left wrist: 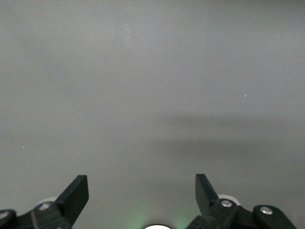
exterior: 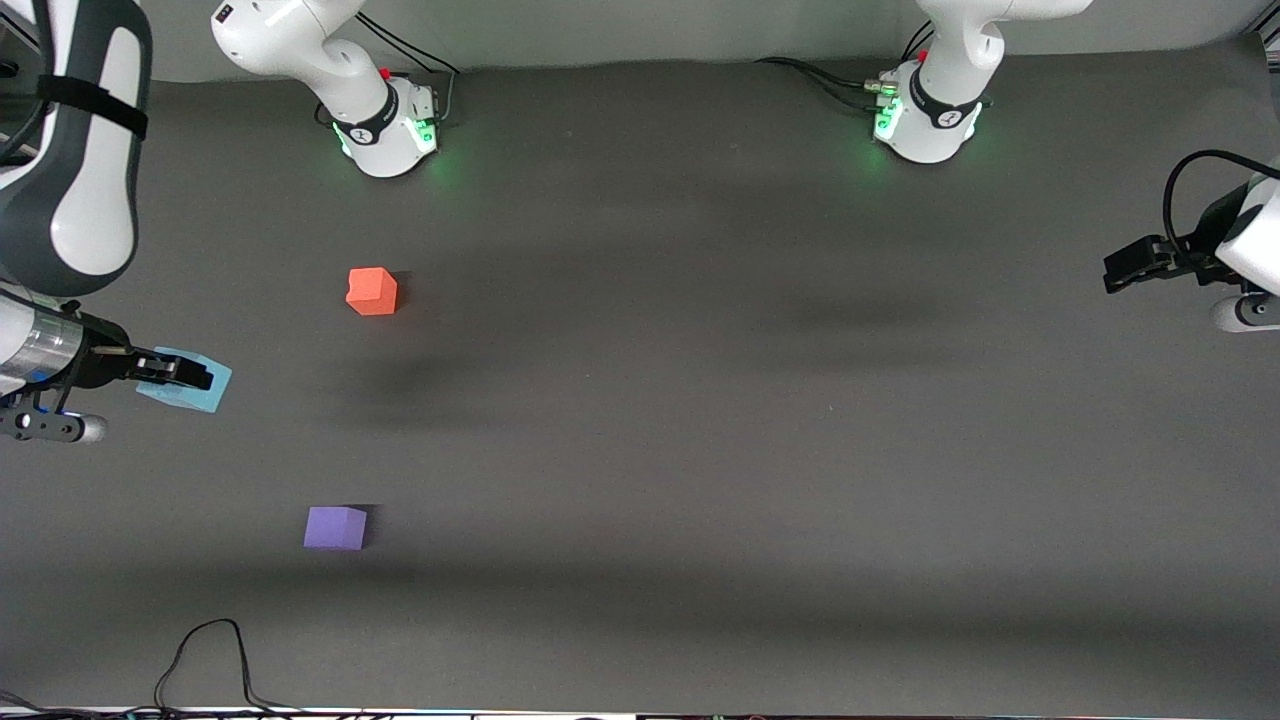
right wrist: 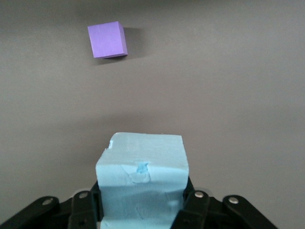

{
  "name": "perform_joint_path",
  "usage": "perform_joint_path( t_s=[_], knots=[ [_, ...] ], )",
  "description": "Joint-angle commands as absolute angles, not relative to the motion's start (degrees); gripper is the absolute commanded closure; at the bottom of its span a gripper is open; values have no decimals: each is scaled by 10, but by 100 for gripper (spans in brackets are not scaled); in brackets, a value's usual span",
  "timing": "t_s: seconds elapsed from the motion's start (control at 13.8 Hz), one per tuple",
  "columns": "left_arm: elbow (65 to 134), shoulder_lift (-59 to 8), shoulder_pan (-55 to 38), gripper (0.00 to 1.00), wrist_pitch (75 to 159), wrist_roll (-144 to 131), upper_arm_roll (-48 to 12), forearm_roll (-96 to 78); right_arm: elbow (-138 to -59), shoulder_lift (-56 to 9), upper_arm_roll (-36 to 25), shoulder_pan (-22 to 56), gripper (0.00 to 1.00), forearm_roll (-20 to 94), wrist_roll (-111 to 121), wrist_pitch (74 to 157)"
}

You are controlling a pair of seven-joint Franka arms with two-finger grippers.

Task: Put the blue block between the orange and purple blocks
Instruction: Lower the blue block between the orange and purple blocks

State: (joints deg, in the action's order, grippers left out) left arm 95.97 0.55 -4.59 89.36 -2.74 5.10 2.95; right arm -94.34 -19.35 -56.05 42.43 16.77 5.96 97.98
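The blue block (exterior: 190, 388) is clamped between the fingers of the right gripper (exterior: 185, 375) and hangs over the table (exterior: 700, 400) at the right arm's end. In the right wrist view its face shows a small dent and scuffed edges, so it appears to be soft, light foam; a grip on two flat opposite faces, as now, suits it, and hard squeezing would likely deform it. The orange block (exterior: 372, 291) and the purple block (exterior: 335, 527) both sit on the table some way from this gripper, toward the table's middle, well apart from each other, with a bare gap between them. The left gripper (left wrist: 142, 191) waits over the left arm's end, fingers spread and empty.
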Motion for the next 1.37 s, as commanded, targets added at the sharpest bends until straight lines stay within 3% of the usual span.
perform_joint_path(
  t_s=[0.0, 0.29, 0.43, 0.94, 1.3],
  knots=[
    [941, -2, -49, 0, 876, -18, 54, 33, -919, -178, -433, 332, 93, 166, 5, 966],
    [940, -2, -49, 0, 875, -17, 54, 33, -946, -157, -269, 218, 92, 126, -12, 979],
    [940, -3, -49, 0, 875, -16, 54, 33, -1003, -134, -215, 177, 92, 123, -29, 1037],
    [940, -3, -50, 0, 876, -16, 54, 33, -1233, -132, -172, 171, 92, 84, 7, 1315],
    [940, -4, -49, 0, 875, -16, 54, 33, -1263, -174, -170, 171, 87, 85, 53, 1383]
  ],
)
